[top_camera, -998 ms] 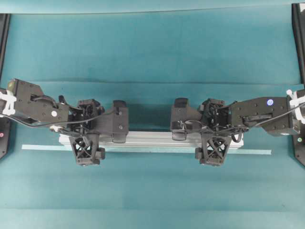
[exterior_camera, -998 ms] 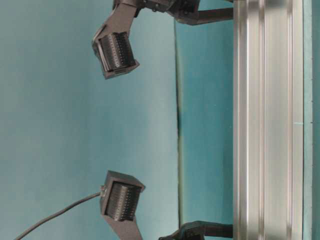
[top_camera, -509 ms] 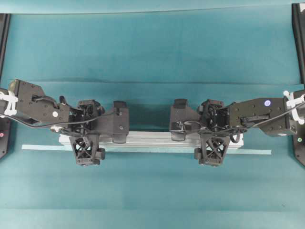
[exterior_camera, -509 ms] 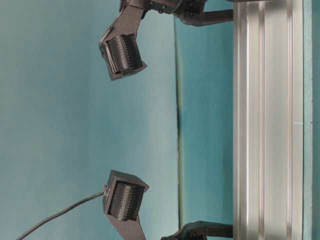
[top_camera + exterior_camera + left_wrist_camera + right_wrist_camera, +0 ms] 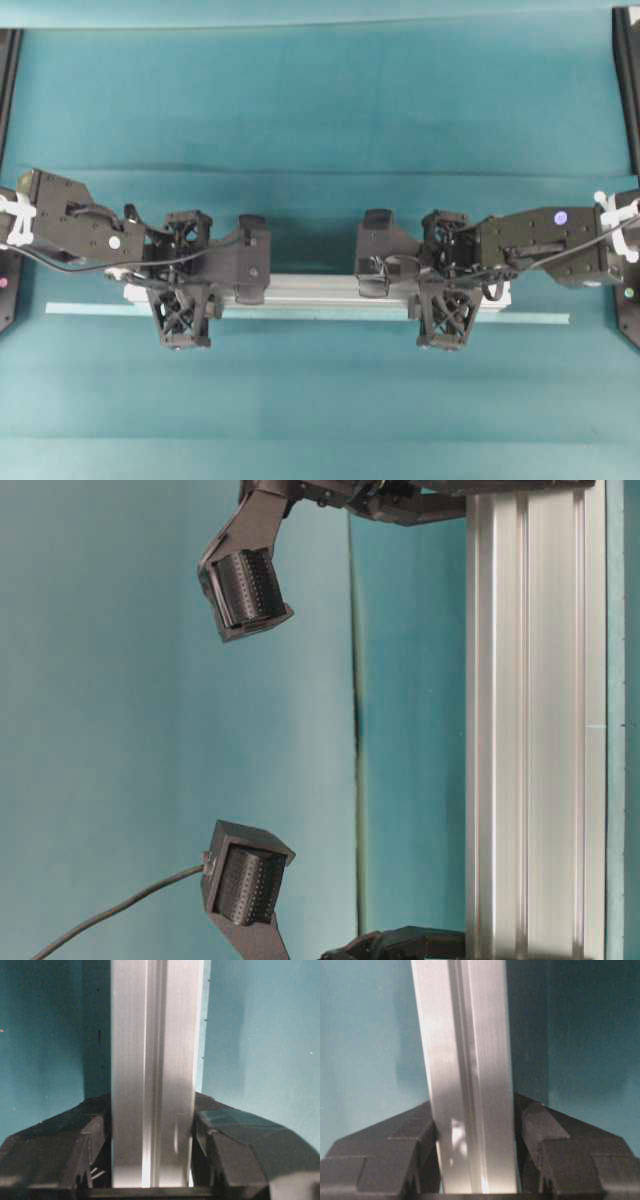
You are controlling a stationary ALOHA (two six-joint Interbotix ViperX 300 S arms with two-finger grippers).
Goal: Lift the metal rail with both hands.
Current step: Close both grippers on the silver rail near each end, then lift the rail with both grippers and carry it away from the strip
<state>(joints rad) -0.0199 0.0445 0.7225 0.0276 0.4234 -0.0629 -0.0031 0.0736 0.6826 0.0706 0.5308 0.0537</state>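
1. Overhead view. My left claw (image 5: 182, 280) and right claw (image 5: 447, 283), both black with lattice-patterned triangular fingers, straddle the long silver-grey grooved aluminium rail (image 5: 315, 290), one finger on each long side. The rail lies on the teal table cloth (image 5: 320, 110), long axis running from one claw across to the other, its ends just outboard of each. A thin pale blue-green strip (image 5: 530, 318) lies alongside it, on its near side, passing beneath both claws.

2. Table-level view. The rail (image 5: 530, 730) runs straight between the two claws at the frame's edges; I see no daylight under it, so I judge it not yet raised.

3. Left wrist view. The left claw's fingers (image 5: 220, 1145) press both flanks of the rail (image 5: 152, 1060): pinching it. The rail points straight out ahead of the claw.

4. Right wrist view. The right claw's fingers (image 5: 545, 1140) likewise pinch the rail (image 5: 465, 1060), which leans slightly left going away.

5. Step: grasp made, I judge. Next calls for both arms rising together, level, lest the rail tilt or slip.
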